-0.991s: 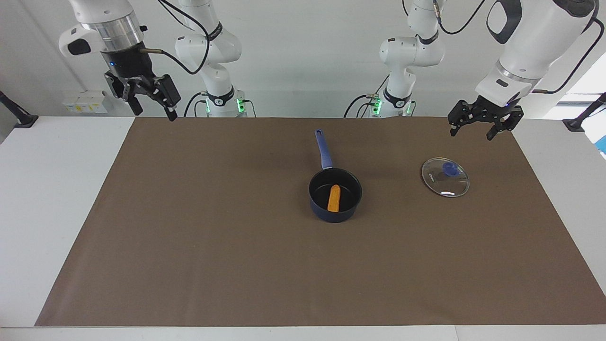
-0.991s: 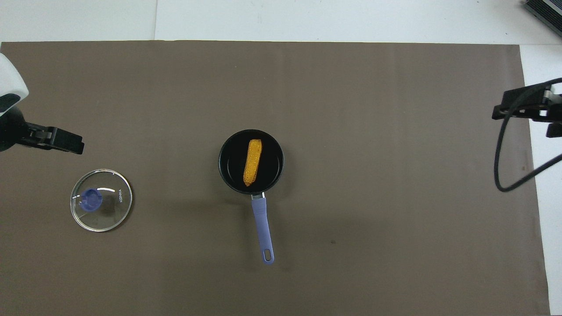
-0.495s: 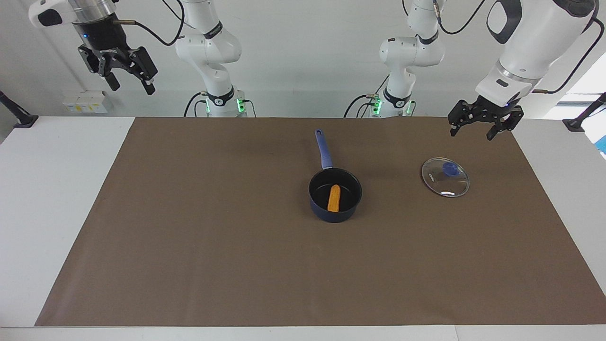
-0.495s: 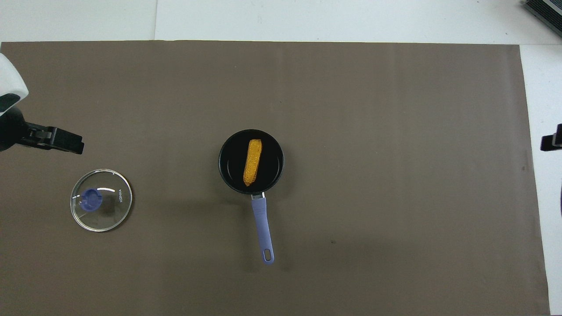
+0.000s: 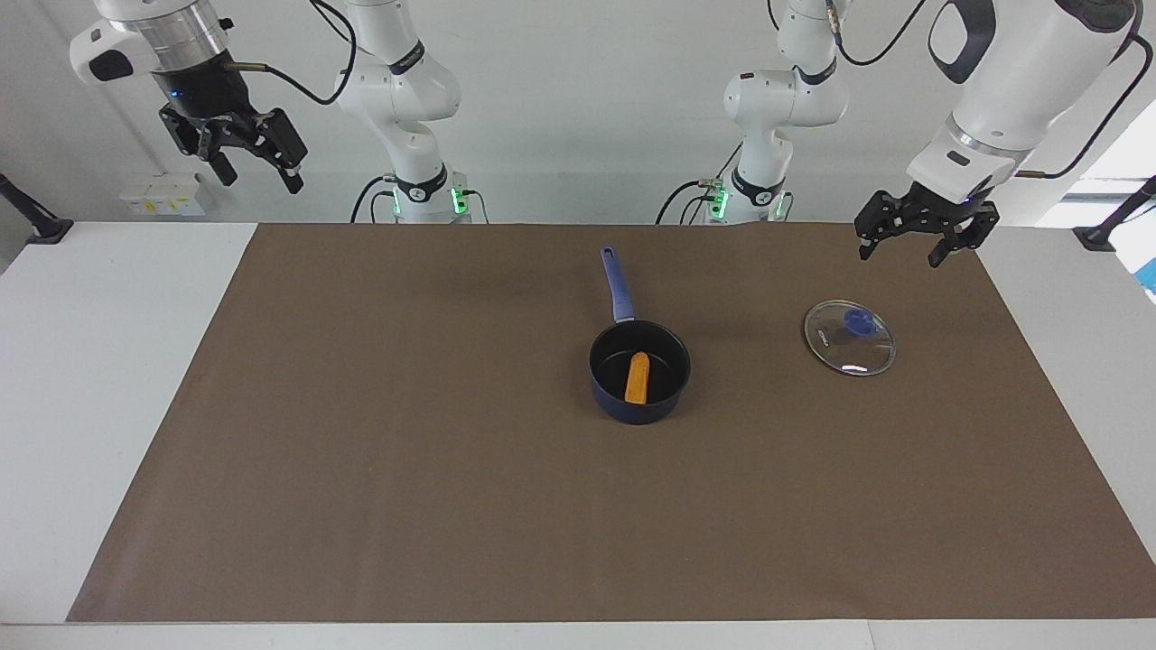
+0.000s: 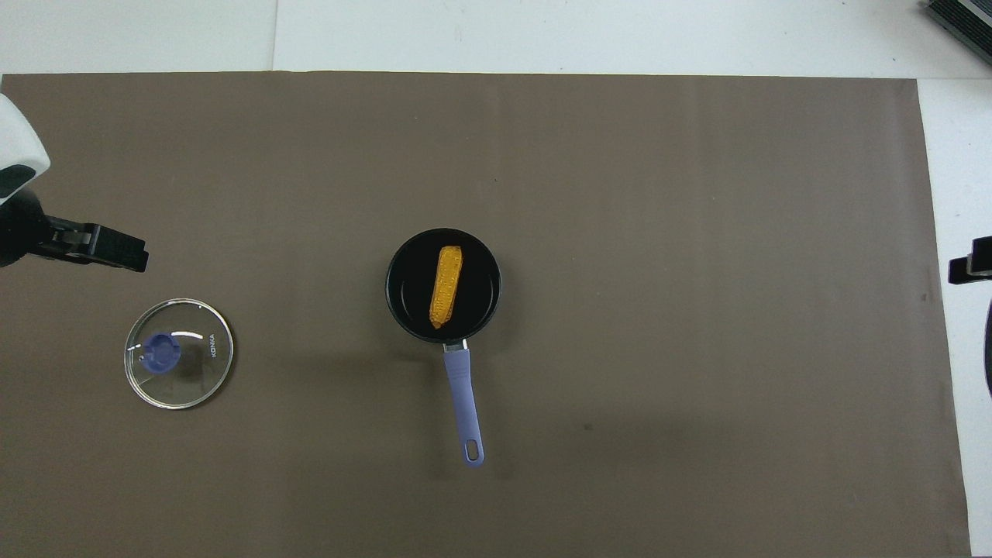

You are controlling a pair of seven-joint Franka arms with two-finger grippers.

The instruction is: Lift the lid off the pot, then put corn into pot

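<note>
Bench [image 5: 108,379] of plain white, nearly all of it covered by a brown mat [image 5: 406,469] that runs from the robots' edge to the edge farthest from them. A pale wall stands at the robots' end, with two white arm bases showing green lights, and a small white socket box [image 5: 163,194] sits low on the wall toward the right arm's end. Black clamp stands rest at both ends of the bench.

Near the middle of the mat sits the pot [image 5: 639,372] [image 6: 443,285], upright, its long blue handle pointing toward the robots. The corn [image 5: 638,377] [image 6: 446,286] lies flat inside it on the black bottom, roughly in line with the handle. The lid [image 5: 850,338] [image 6: 179,353] lies on the mat well apart from the pot, toward the left arm's end, knob up.

The left pincer [image 5: 914,242] hangs in the air over the mat, at the lid's end of the bench; its fingers are spread wide and grip nothing. The lid lies on the mat below it and nearer to the robots, untouched. The right pincer [image 5: 257,167] is raised high over its own end of the bench, well apart from pot, corn and lid, fingers likewise spread and empty.
</note>
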